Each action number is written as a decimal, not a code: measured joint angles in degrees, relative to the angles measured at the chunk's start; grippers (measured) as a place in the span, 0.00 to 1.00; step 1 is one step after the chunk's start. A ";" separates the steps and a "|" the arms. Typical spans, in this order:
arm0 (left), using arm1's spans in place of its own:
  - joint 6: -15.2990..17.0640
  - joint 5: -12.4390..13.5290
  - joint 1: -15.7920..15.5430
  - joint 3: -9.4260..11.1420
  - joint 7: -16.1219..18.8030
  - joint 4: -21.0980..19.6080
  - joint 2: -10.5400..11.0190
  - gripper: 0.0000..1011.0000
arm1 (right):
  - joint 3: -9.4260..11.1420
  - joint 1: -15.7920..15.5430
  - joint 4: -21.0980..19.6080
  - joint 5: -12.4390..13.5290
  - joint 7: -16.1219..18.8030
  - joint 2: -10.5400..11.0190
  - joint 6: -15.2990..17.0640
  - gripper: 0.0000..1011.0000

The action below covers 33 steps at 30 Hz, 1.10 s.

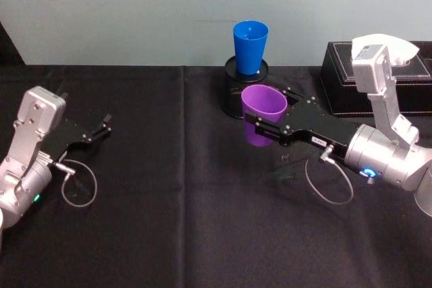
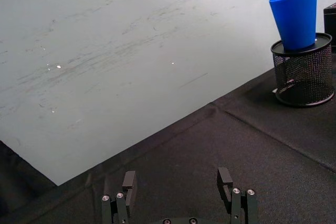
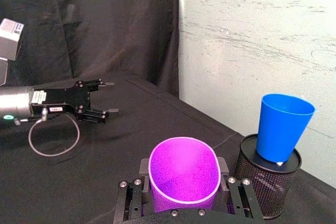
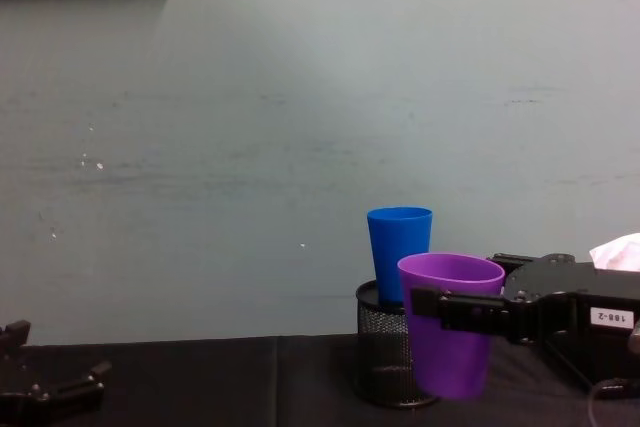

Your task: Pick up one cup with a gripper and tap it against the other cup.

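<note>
Purple cup [image 1: 263, 109] is clamped upright between the fingers of the right gripper [image 1: 271, 116], just in front of the blue cup [image 1: 250, 45], which is standing on an upturned mesh pen holder [image 1: 231, 89] at the back of the table [image 1: 169, 207]. It seems lifted off the cloth, though its base is poorly seen. For a clean tap it should be raised a little and eased forward gently, so that the blue wall is met rather than the holder and nothing is toppled. The left gripper [image 1: 102, 126] is parked at the left, fingers apart.
</note>
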 joint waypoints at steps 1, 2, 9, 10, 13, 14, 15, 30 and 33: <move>0.00 0.00 0.00 0.00 0.00 0.00 0.00 0.99 | 0.00 0.00 0.00 0.00 0.00 0.00 0.00 0.72; 0.00 0.00 0.00 0.00 0.00 0.00 0.00 0.99 | 0.00 0.00 0.00 0.00 0.00 0.00 0.00 0.72; 0.00 0.00 0.00 0.00 0.00 0.00 0.00 0.99 | 0.00 0.00 0.00 0.00 0.00 0.00 0.00 0.72; 0.00 0.00 0.00 0.00 0.00 0.00 0.00 0.99 | 0.00 0.00 0.00 0.00 0.00 0.00 0.00 0.72; 0.00 0.00 0.00 0.00 0.00 0.00 0.00 0.99 | 0.00 0.00 0.00 0.00 0.00 0.00 0.00 0.72; 0.00 0.00 0.00 0.00 0.00 0.00 0.00 0.99 | 0.00 0.00 0.00 0.00 0.00 0.00 0.00 0.72; 0.00 0.00 0.00 0.00 0.00 0.00 0.00 0.99 | 0.00 0.00 0.00 0.00 0.00 0.00 0.00 0.72; 0.00 0.00 0.00 0.00 0.00 0.00 0.00 0.99 | 0.00 0.00 0.00 0.00 0.00 0.00 0.00 0.72; 0.00 0.00 0.00 0.00 0.00 0.00 0.00 0.99 | 0.00 0.00 0.00 0.00 0.00 0.00 0.00 0.72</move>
